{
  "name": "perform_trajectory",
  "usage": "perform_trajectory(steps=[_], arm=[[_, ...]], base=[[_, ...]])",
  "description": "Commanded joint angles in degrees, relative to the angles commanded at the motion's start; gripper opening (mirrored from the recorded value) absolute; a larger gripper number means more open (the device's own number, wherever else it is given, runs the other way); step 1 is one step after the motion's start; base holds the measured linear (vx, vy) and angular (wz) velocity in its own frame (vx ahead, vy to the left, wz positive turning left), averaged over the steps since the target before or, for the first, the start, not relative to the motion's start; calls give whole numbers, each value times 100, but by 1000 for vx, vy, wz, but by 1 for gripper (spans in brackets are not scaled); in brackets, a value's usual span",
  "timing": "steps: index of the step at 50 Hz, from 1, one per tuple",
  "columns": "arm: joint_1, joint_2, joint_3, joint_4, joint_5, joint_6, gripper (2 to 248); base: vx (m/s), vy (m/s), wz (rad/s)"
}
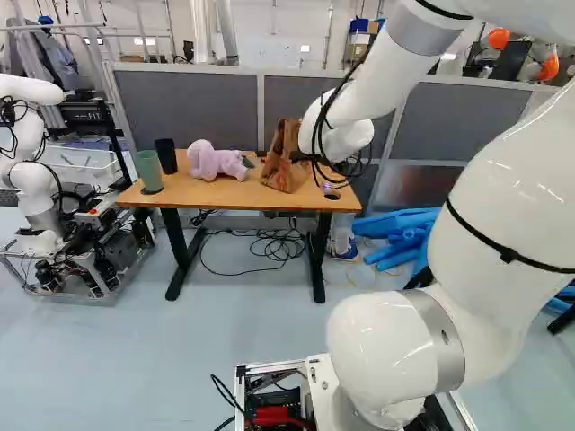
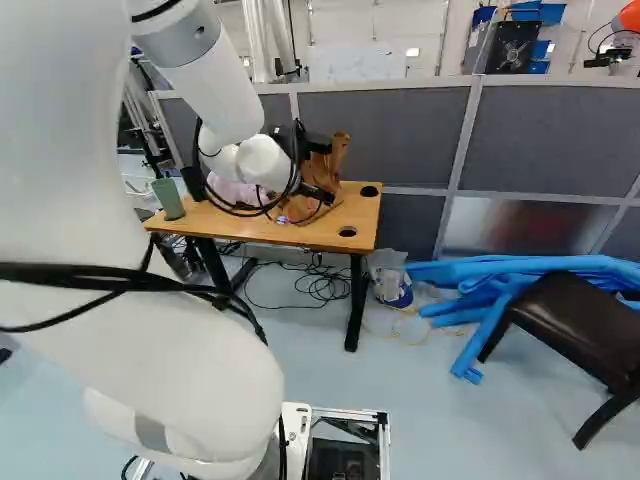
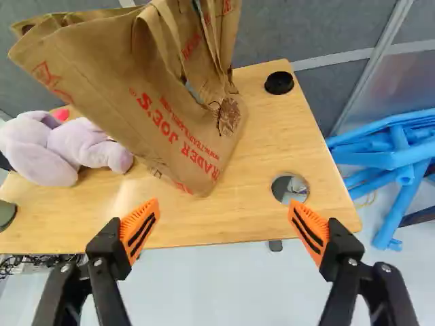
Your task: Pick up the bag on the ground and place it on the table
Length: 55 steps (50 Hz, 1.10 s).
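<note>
Bag (image 1: 280, 163) sits on the tabletop (image 1: 211, 192), upper middle of the left base view; fingers (image 3: 139, 227) spread, empty, I should ease straight back without nudging it.

Bag (image 3: 122, 85) is brn w/ red print, plush (image 3: 42, 153) lt purple.

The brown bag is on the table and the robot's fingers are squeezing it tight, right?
No, the fingers aren't squeezing the bag. The wrist view shows them wide open, with the bag ahead of them. It is on the table, like you said.
</note>
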Motion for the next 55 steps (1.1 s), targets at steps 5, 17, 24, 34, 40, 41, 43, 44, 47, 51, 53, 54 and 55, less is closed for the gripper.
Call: perform_trajectory(steps=[5, 17, 24, 34, 40, 41, 43, 44, 47, 51, 53, 54, 55], arm=[[12, 119, 284, -15, 333, -106, 247], [37, 369, 884, -47, 1035, -329, 247], [50, 499, 1197, -63, 1402, -446, 247], [67, 667, 1598, -85, 1872, -595, 247], [76, 756, 1812, -96, 2124, -675, 247], [78, 770, 1846, -98, 2163, -687, 247], [80, 798, 1912, -101, 2241, -712, 247], [82, 811, 1944, -103, 2278, -724, 247], [86, 850, 2038, -108, 2388, -759, 247], [91, 899, 2154, -114, 2524, -802, 247], [93, 922, 2209, -117, 2589, -823, 247], [94, 933, 2236, -118, 2620, -833, 247], [95, 944, 2262, -120, 2651, -842, 247]], base=[[0, 0, 0], [0, 0, 0], [0, 0, 0], [0, 0, 0], [0, 0, 0], [0, 0, 0], [0, 0, 0], [0, 0, 0], [0, 0, 0], [0, 0, 0], [0, 0, 0], [0, 0, 0], [0, 0, 0]])
